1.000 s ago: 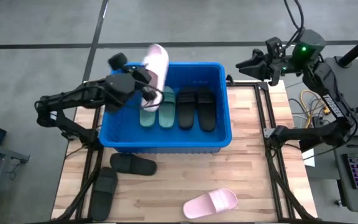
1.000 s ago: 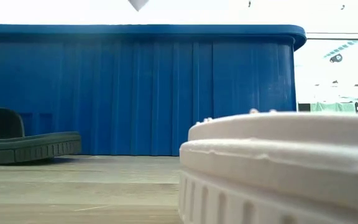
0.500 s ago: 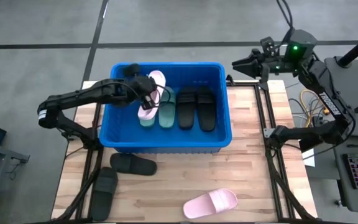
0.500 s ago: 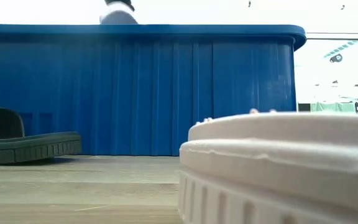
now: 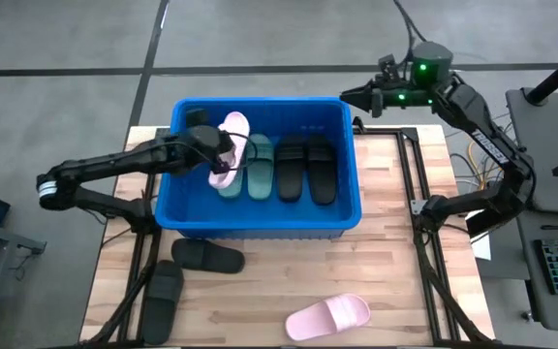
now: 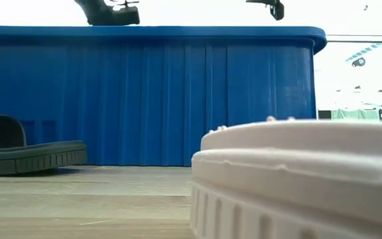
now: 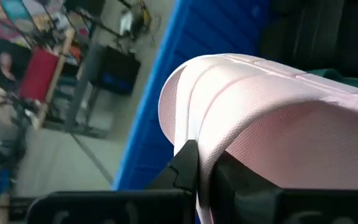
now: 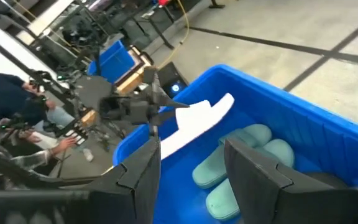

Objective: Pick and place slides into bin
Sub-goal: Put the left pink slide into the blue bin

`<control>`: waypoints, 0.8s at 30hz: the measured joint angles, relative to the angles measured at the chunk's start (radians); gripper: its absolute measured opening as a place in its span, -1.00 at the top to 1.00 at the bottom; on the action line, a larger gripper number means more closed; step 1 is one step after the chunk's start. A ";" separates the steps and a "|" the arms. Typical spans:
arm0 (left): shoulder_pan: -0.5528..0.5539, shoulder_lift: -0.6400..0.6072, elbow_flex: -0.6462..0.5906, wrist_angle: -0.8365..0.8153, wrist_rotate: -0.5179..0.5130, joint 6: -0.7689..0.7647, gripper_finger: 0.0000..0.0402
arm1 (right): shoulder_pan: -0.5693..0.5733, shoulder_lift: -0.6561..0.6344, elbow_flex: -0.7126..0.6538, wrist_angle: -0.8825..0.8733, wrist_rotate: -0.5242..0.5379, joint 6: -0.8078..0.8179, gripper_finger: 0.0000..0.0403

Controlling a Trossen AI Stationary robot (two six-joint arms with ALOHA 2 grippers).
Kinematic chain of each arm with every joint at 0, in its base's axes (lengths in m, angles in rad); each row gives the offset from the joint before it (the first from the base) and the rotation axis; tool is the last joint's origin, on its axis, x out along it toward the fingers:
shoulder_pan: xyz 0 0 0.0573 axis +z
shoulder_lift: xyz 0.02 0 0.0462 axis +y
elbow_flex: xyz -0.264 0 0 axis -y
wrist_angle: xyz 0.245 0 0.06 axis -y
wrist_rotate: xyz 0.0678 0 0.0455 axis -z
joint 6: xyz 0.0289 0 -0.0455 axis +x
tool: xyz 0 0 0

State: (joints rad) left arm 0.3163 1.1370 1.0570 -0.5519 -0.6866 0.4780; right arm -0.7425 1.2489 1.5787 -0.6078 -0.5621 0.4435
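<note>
Pale pink foam is what the left gripper (image 5: 218, 153) has pinched between its fingers: one pink slide (image 5: 229, 145), held by its edge just inside the left end of the blue bin (image 5: 260, 218). In the left wrist view the fingers (image 7: 188, 168) close tightly on the sandal's rim, with the pair of green slides (image 5: 247, 174) just beyond. From above, the held slide's long axis runs roughly near-to-far, tilted, and it seems to hang over or lean on the left green slide, though contact is hard to judge from here. Two black slides (image 5: 306, 170) lie side by side further right in the bin. On the table near the bin's front wall rest two more black slides (image 5: 184, 271), and the other pink slide (image 5: 328, 316) lies at the near edge, long axis left-to-right, closer to the right arm's side than to the left arm's, while the right gripper (image 5: 355, 95) hovers open above the bin's far right corner. Release looks like the next step.
</note>
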 joint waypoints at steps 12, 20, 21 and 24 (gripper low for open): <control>0.139 0.028 -0.051 -0.212 -0.064 0.031 1.00 | 0.000 0.091 0.000 0.017 0.016 0.013 0.19; 0.168 0.117 -0.054 -0.286 -0.141 0.029 1.00 | 0.000 0.109 0.000 0.021 0.016 0.042 0.20; 0.168 0.130 -0.055 -0.296 -0.138 0.031 1.00 | 0.000 0.109 0.000 0.021 0.016 0.040 0.20; 0.170 0.162 -0.068 -0.293 -0.157 0.036 1.00 | 0.000 0.108 0.000 0.022 0.015 0.021 0.21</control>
State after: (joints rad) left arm 0.4862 1.2986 0.9895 -0.8450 -0.8432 0.5139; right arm -0.7422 1.3571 1.5784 -0.5854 -0.5468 0.4643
